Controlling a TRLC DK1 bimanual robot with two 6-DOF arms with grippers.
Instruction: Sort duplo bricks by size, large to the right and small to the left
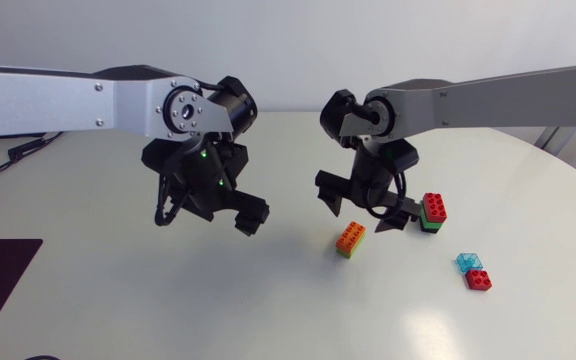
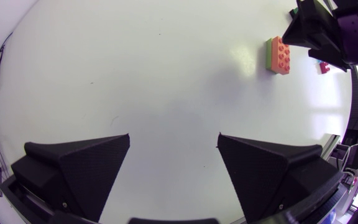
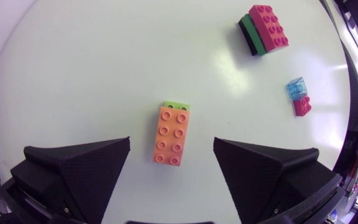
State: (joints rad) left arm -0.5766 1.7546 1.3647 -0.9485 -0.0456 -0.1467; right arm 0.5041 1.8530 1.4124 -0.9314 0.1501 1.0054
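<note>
Descent of right tool (image 1: pixel 361 212), wide open and empty over orange brick (image 3: pixel 170 135), should be centred and square to its long sides before closing; left tool (image 2: pixel 174 138) likewise open, empty.

Head view: fixed overhead, looking down on the counter (image 1: pixel 168 300).
Wrist views: close, facing straight down.
Shared: the orange brick (image 1: pixel 351 238).

No readable text, label or number shows anywhere.
</note>
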